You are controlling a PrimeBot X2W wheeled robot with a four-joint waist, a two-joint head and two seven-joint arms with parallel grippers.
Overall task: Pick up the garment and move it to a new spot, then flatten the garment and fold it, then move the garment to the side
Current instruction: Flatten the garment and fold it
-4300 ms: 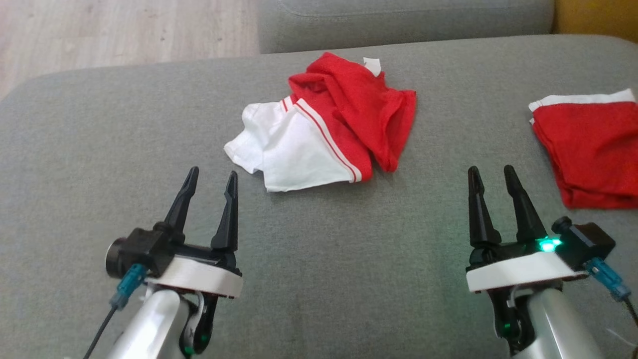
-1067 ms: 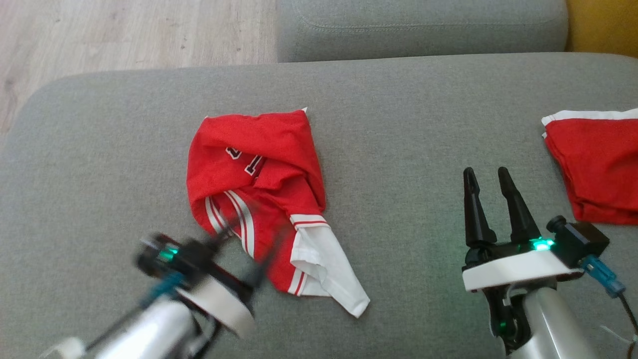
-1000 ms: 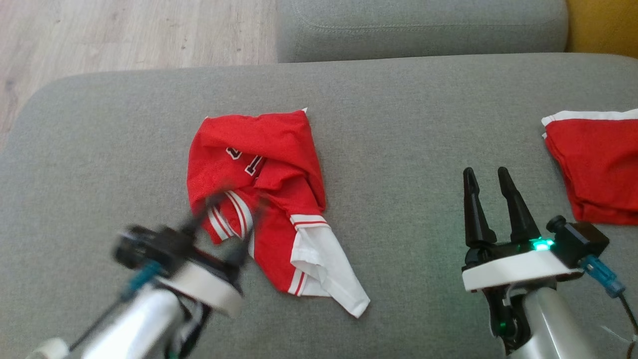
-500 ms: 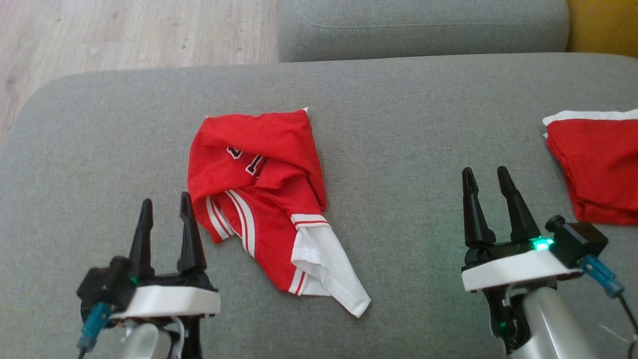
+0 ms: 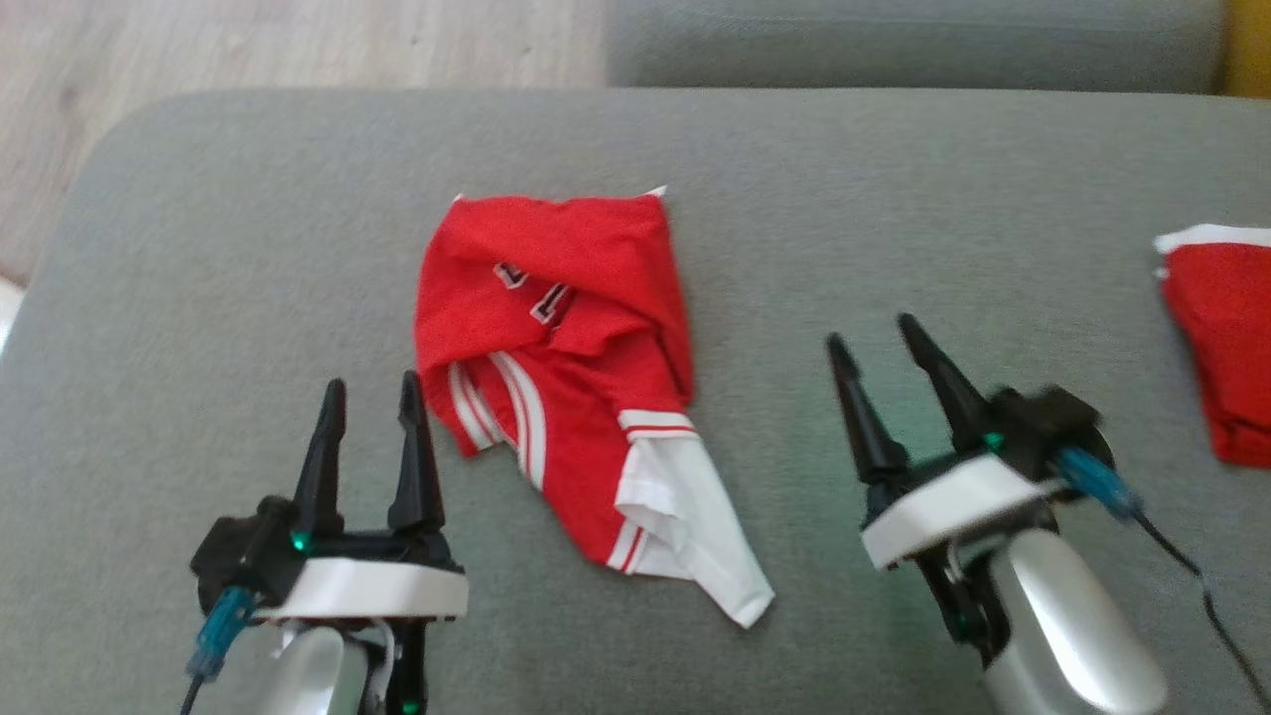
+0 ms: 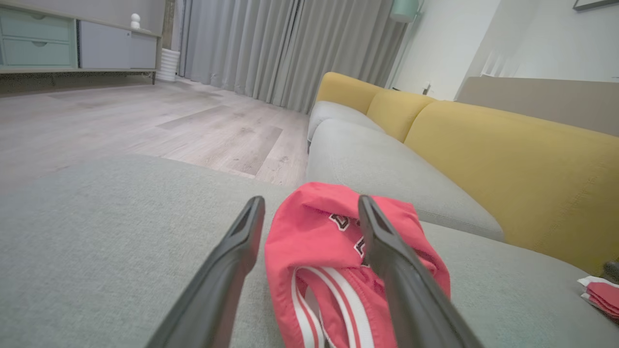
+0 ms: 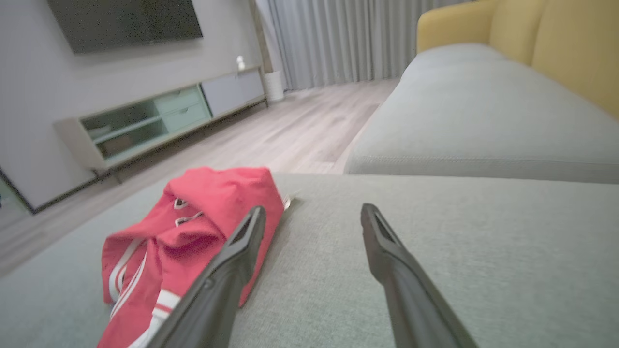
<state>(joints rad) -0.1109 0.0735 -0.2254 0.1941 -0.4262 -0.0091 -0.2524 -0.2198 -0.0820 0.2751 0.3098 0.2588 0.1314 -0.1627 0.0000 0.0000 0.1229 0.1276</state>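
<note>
A crumpled red garment (image 5: 566, 328), trimmed with white stripes, dark-edged lettering and a white panel at its near end, lay on the grey sofa cushion (image 5: 248, 248), around the middle and somewhat toward its left edge. The left gripper (image 5: 372, 384) stood just beside the garment's near-left hem, its fingers spread and holding nothing; the right gripper (image 5: 873, 333), tilted, stood apart on the other side, likewise spread and empty. A second red garment (image 5: 1216, 348) with a white band lay folded by the cushion's right edge. The left wrist view added yellow back cushions (image 6: 508, 159) and grey curtains (image 6: 290, 43); the right wrist view brought in a wall-mounted screen (image 7: 125, 21) and a low cabinet (image 7: 159, 121).
</note>
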